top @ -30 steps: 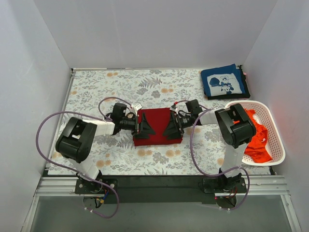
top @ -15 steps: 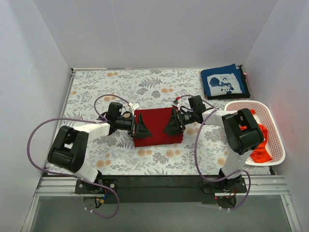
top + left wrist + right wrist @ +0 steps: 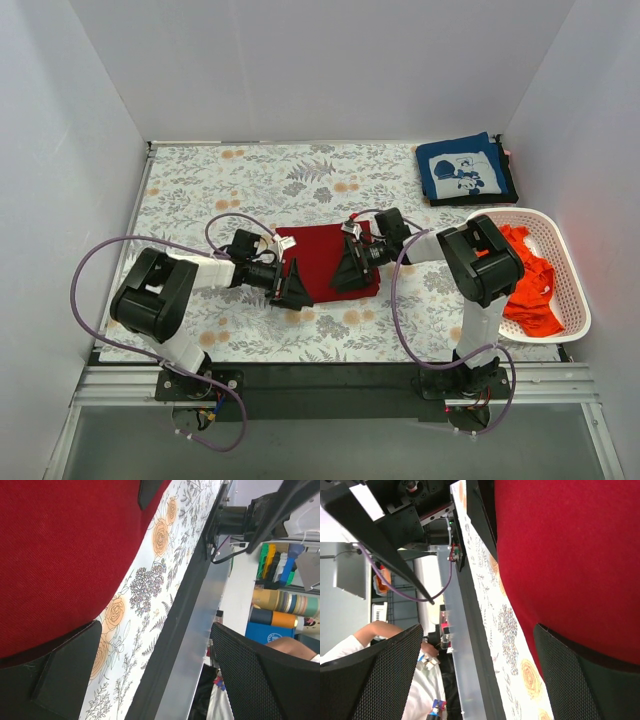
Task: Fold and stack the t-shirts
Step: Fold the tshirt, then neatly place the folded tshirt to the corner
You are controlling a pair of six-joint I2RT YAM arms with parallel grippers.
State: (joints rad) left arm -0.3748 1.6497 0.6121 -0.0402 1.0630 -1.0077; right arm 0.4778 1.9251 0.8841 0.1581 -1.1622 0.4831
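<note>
On the floral table [image 3: 200, 190], the left pincer [image 3: 295, 287] is seen low at the near left corner of a folded dark red t-shirt [image 3: 322, 250]. Its jaws are spread wide and nothing is clasped. In the left wrist view, one finger [image 3: 55, 675] is laid against the shirt's edge, while the other finger [image 3: 260, 675] is held well apart from the cloth. The shirt is laid flat just to the right of this pincer, between the two pincers.

The right pincer [image 3: 343, 272] is set on the shirt's right side, toward its near edge. Its jaws are likewise released wide, and only one finger [image 3: 585, 680] is seen against the red cloth.

Well behind and to the right of the right pincer, a folded navy t-shirt [image 3: 462, 170] with white print is laid in the table's far corner. To that pincer's right, a bright orange-red t-shirt [image 3: 530, 300] is heaped inside a white basket [image 3: 578, 300].
</note>
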